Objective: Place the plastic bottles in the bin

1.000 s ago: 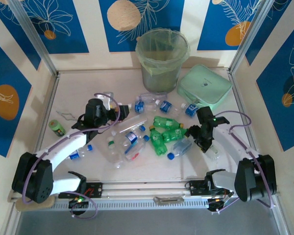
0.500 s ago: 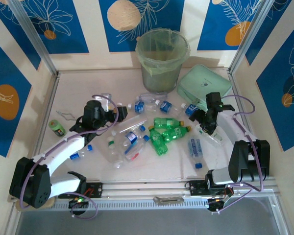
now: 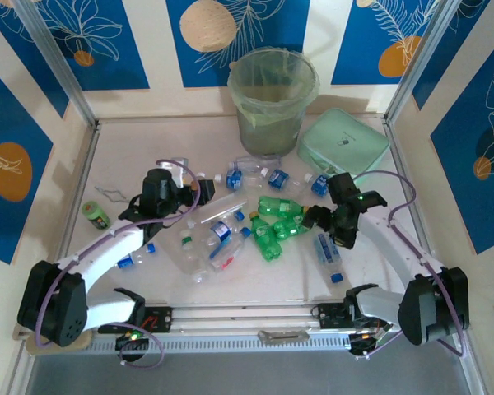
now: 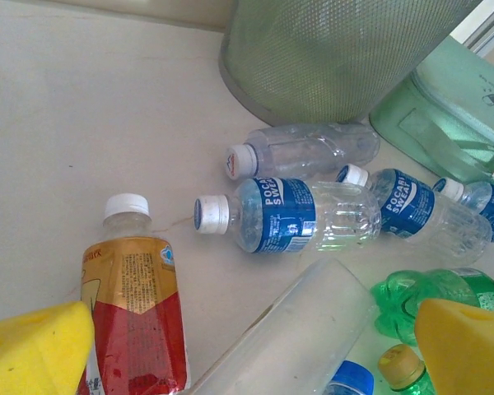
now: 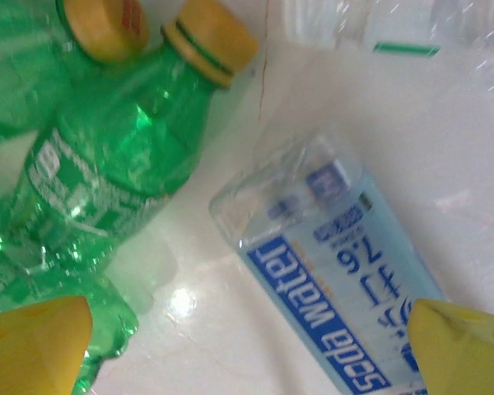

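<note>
Plastic bottles lie scattered mid-table: green ones point(image 3: 280, 218), blue-labelled clear ones point(image 3: 247, 174) near the bin point(image 3: 267, 123), and a soda-water bottle point(image 3: 327, 251). My left gripper point(image 3: 185, 193) is open, its yellow pads point(image 4: 37, 350) wide apart over a red-labelled bottle point(image 4: 136, 321) and a clear bottle point(image 4: 300, 337). Beyond them lie blue-labelled bottles point(image 4: 288, 216) and the bin's wall point(image 4: 329, 49). My right gripper point(image 3: 328, 228) is open and holds nothing. It hangs just above the soda-water bottle point(image 5: 354, 280), with a green bottle point(image 5: 123, 156) to the left of it.
A flat mint-green case point(image 3: 343, 148) lies right of the bin against the back right. A small green can sits at the far left. Frame rails edge the table on both sides.
The right arm pulled back toward the right, then swung in again over the soda-water bottle, which now lies further right and lengthwise. The left arm has barely moved.
</note>
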You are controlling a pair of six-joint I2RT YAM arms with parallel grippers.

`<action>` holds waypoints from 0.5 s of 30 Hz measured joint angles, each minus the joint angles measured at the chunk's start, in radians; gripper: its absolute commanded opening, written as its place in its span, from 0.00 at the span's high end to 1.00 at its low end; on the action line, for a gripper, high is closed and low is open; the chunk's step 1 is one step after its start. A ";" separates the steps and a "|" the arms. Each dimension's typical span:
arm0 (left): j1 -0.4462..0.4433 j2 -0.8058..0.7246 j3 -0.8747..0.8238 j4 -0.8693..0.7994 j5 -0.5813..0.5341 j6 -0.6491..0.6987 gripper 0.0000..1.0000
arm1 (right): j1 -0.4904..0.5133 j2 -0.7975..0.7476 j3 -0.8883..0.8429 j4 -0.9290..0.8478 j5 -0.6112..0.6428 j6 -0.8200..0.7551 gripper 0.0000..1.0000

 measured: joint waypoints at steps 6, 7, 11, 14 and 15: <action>0.000 0.013 0.000 0.003 0.007 0.000 0.01 | 0.037 0.065 -0.019 -0.039 0.049 0.018 0.01; 0.000 0.013 0.000 0.003 0.007 0.001 0.00 | 0.039 0.086 -0.018 -0.044 0.071 0.016 0.01; 0.000 0.009 0.000 0.002 0.007 0.005 0.00 | 0.045 0.156 -0.010 -0.050 0.112 0.000 0.02; 0.000 -0.005 0.000 0.001 0.006 0.007 0.00 | 0.063 0.211 -0.009 -0.047 0.122 -0.011 0.04; 0.000 -0.010 0.000 0.000 0.006 0.007 0.00 | 0.072 0.228 -0.008 -0.047 0.127 -0.014 0.05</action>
